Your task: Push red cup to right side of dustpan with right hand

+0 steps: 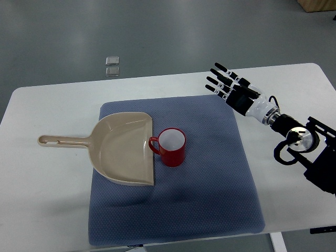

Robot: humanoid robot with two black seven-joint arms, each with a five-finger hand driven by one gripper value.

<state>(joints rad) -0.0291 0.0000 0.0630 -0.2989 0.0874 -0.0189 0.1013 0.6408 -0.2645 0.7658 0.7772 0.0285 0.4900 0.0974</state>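
Observation:
A red cup [170,147] with a white inside stands upright on the blue-grey mat [210,173], its handle pointing left. It is just right of the open edge of the beige dustpan [123,149], whose handle points left. My right hand [226,84] hangs above the mat's far right corner, well up and right of the cup, fingers spread and holding nothing. The left arm is out of view.
The mat lies on a white table [47,178]. Two small clear objects [112,65] lie on the floor beyond the table's far edge. My right arm's black joints [302,144] sit over the table's right end.

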